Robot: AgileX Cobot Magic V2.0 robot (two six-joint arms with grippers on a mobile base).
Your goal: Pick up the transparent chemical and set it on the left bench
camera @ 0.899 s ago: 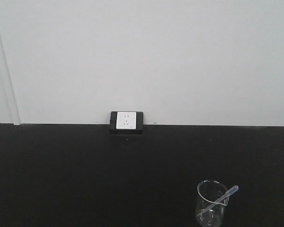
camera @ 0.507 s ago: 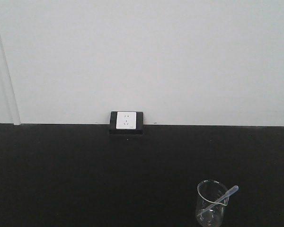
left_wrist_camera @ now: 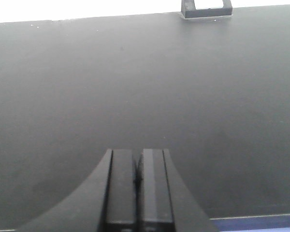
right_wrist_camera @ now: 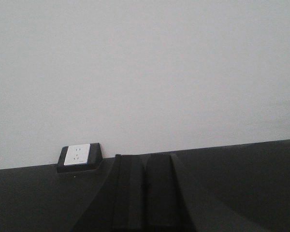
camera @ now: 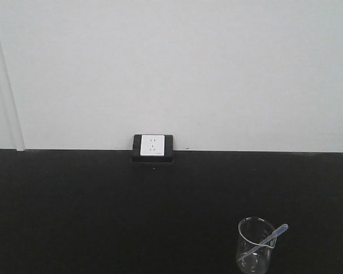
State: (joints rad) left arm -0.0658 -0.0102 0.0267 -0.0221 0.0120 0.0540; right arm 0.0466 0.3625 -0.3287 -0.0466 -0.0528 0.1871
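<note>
Transparent chemical [camera: 267,240], a slim, clear, faintly bluish pipette, leans in the glass beaker [camera: 243,242] on the black worktop [camera: 103,211], right of the wall socket [camera: 152,145]. Its tip points down-left and its bulb up-right over the rim. Its position relative to either gripper cannot be told. Left gripper [left_wrist_camera: 137,153] and right gripper [right_wrist_camera: 145,159] are closed and empty.

**Black fingers over a black top**

The left gripper [left_wrist_camera: 137,159] pokes up from the bottom of the picture. Its two flat black fingers [left_wrist_camera: 122,188] are pressed side by side, with only a thin dark line between them. Past them a big black worktop [left_wrist_camera: 135,82] fills nearly the whole view. At its far edge, up on the right, sits a small dark socket box [left_wrist_camera: 206,8]. It stands against a white wall [left_wrist_camera: 87,8]. A thin blue strip [left_wrist_camera: 256,221] shows at the bottom right.
</note>
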